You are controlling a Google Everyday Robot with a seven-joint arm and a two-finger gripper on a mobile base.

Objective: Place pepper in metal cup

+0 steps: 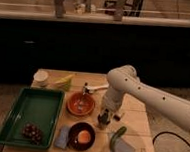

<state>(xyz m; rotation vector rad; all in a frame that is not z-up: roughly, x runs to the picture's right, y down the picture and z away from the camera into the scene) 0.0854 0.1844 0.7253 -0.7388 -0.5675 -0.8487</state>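
Near the table's (pixel 136 128) front edge the pepper (pixel 117 133) lies loose, its lower end on a grey cloth (pixel 122 149), close beside a dark bowl (pixel 81 136) — nothing holds it, so I judge the pick-up is the step in hand. Further back the gripper (pixel 104 117) hangs low beside the orange bowl (pixel 81 104), over a small grey shape I take for the metal cup (pixel 103 124); whether it is spread or pressed together I cannot tell. The next move calls for shifting toward the front edge, lining up across the slim pepper's middle — then closing on it.
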